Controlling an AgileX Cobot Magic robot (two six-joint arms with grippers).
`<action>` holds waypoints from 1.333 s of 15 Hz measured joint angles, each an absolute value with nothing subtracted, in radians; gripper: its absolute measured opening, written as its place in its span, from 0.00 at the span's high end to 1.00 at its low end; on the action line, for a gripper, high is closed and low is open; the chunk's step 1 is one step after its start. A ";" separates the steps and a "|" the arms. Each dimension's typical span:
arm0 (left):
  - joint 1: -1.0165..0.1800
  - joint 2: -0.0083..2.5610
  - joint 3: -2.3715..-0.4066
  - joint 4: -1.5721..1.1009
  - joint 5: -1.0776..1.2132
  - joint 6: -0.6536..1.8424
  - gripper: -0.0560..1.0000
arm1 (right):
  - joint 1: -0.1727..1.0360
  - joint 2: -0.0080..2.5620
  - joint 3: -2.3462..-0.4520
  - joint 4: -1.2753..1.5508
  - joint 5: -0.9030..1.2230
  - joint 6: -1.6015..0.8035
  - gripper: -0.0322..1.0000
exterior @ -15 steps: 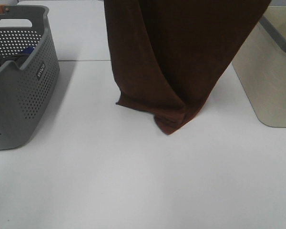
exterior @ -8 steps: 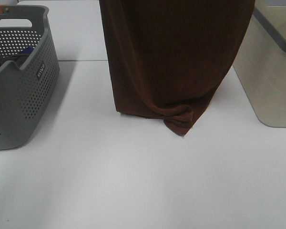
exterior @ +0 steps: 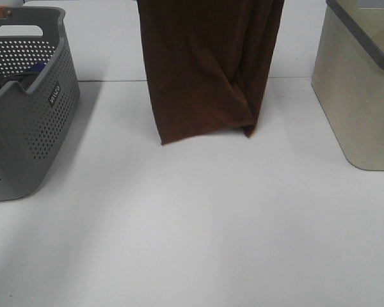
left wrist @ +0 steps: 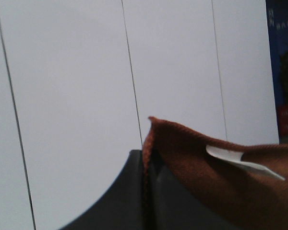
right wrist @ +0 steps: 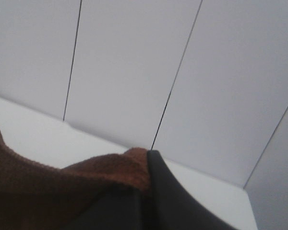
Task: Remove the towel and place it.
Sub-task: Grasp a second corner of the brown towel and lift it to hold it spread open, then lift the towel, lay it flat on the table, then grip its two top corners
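The towel (exterior: 205, 70) hung over the tabletop (exterior: 192, 224), its top edge pinched in the closed left gripper (left wrist: 146, 165) and right gripper (right wrist: 145, 187). Removal seemed done; placing called for lowering it flat.

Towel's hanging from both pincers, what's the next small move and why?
Probably lower the towel onto the table, laying it toward the near side. The left pincer and right pincer each pinch its edge, and it hangs between the grey basket and beige bin, with open table in front.
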State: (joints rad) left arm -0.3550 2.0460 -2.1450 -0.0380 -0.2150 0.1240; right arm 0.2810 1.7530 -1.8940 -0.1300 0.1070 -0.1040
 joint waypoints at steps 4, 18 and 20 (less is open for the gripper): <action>-0.341 2.027 -2.230 -0.031 -0.242 0.127 0.95 | 0.283 1.712 -1.943 -0.132 0.088 -0.105 0.97; -0.340 2.088 -2.229 -0.114 1.059 0.045 0.95 | 0.283 1.803 -1.943 0.038 1.174 -0.105 0.97; -0.341 2.088 -2.229 -0.130 1.169 0.034 0.95 | 0.283 1.801 -1.935 0.054 1.205 -0.105 0.97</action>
State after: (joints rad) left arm -0.3410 2.0880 -2.2290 -0.1300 1.1690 0.0340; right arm 0.2830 1.8010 -1.9350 0.0540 1.2050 -0.1050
